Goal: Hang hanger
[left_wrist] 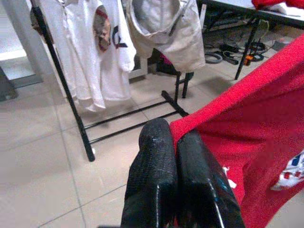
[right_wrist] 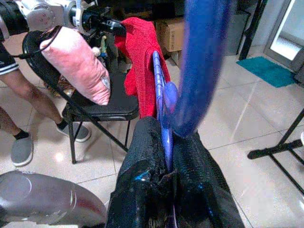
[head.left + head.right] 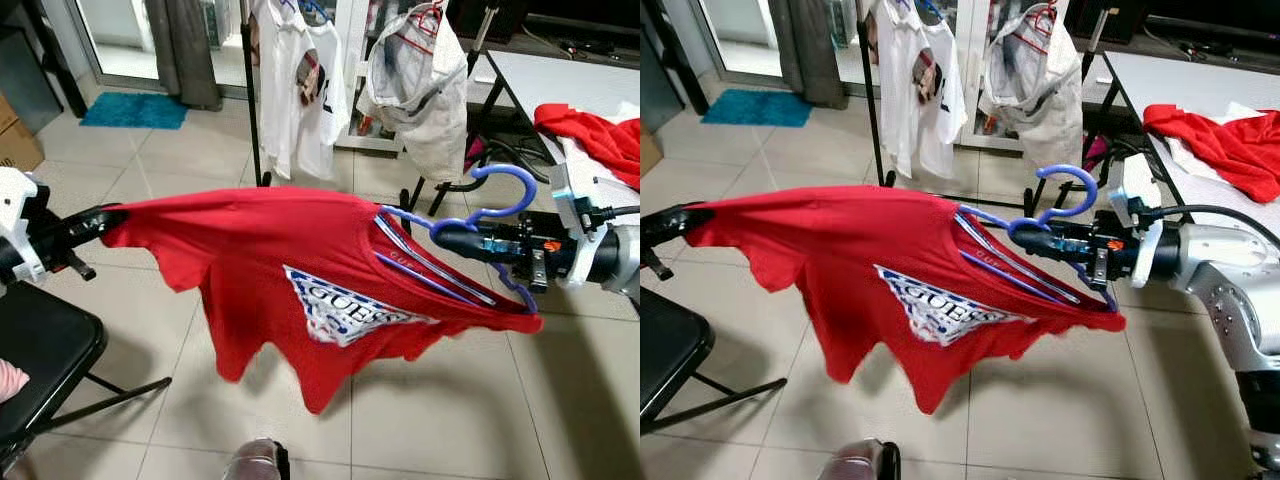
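Observation:
A red T-shirt point(image 3: 290, 270) with a white and blue logo hangs stretched between my two arms above the tiled floor. A blue plastic hanger point(image 3: 500, 195) is threaded through its collar, hook pointing up. My right gripper point(image 3: 452, 240) is shut on the hanger's neck, just below the hook point(image 2: 199, 66). My left gripper point(image 3: 105, 217) is shut on the shirt's far sleeve edge point(image 1: 190, 130), holding it taut. Behind the shirt stands a black clothes rack point(image 3: 248, 90) carrying a white T-shirt point(image 3: 295, 85) and a beige garment point(image 3: 420, 90).
A black folding chair point(image 3: 45, 350) with a pink cushion point(image 2: 78, 64) stands at my left, a person's legs beside it. A white table point(image 3: 570, 80) with red clothes point(image 3: 595, 135) stands at the right. The rack's base bars point(image 1: 128, 118) lie on the floor ahead.

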### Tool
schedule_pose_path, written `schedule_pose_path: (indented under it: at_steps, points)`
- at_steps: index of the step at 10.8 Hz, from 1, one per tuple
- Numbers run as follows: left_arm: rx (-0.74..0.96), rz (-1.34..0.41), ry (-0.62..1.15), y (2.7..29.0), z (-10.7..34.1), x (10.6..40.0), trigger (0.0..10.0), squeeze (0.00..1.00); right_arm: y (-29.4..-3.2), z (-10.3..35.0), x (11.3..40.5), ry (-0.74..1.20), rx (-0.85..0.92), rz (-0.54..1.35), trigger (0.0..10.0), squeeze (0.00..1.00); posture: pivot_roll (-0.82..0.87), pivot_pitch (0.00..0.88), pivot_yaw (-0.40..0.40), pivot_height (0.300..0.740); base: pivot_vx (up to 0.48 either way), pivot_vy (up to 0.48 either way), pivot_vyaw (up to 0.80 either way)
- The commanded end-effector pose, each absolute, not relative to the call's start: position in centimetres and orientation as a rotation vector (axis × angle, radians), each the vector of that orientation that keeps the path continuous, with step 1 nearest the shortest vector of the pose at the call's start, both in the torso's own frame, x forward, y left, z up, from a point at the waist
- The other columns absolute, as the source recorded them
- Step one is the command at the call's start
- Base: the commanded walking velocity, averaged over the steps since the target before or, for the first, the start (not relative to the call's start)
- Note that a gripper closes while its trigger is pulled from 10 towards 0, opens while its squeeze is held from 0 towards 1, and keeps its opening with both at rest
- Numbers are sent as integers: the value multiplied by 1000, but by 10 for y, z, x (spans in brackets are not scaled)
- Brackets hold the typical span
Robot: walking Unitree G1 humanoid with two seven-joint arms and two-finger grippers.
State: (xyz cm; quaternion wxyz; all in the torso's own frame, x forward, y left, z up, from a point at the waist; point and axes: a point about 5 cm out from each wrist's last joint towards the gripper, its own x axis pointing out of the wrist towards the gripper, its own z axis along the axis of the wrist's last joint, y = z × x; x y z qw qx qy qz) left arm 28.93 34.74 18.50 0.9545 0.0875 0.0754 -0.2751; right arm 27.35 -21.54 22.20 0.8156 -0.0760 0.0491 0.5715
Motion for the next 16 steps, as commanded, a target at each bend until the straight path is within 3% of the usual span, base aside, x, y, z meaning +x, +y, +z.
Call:
schedule_pose_path:
  at_steps: [1,3,6,7,8,9,12,14,16]
  points:
    - [206,-494,124,361,197,287,0,0,-228,233,275,82,-207,1168,10000,0,69,30,-18,740,0,0,0]
    - [200,-499,135,360,190,285,0,0,-228,232,276,84,-207,1167,10000,0,68,26,-21,740,0,0,0]
    - [202,-634,119,325,179,295,0,0,-217,229,277,83,-216,1201,10000,0,67,17,-27,740,0,0,0]
    - [204,-691,100,299,172,303,10000,0,-212,227,280,95,-232,1194,10000,0,62,11,-24,740,0,0,0]
    - [194,-710,101,291,170,306,10000,447,-210,226,281,97,-236,1192,10000,0,59,8,-22,740,0,0,0]
    - [164,-736,112,283,168,307,10000,1000,-208,225,280,100,-244,1191,10000,0,55,3,-18,740,0,0,0]
    - [174,-748,142,281,165,305,10000,1000,-204,211,287,188,-337,1080,10000,0,53,4,-15,740,0,0,0]
    - [206,-698,176,294,163,301,10000,1000,-201,201,294,234,-370,1011,10000,0,59,6,-21,740,0,0,0]
    - [231,-846,53,258,193,312,10000,1000,-192,193,301,305,-485,980,10000,0,70,6,-46,740,0,0,0]
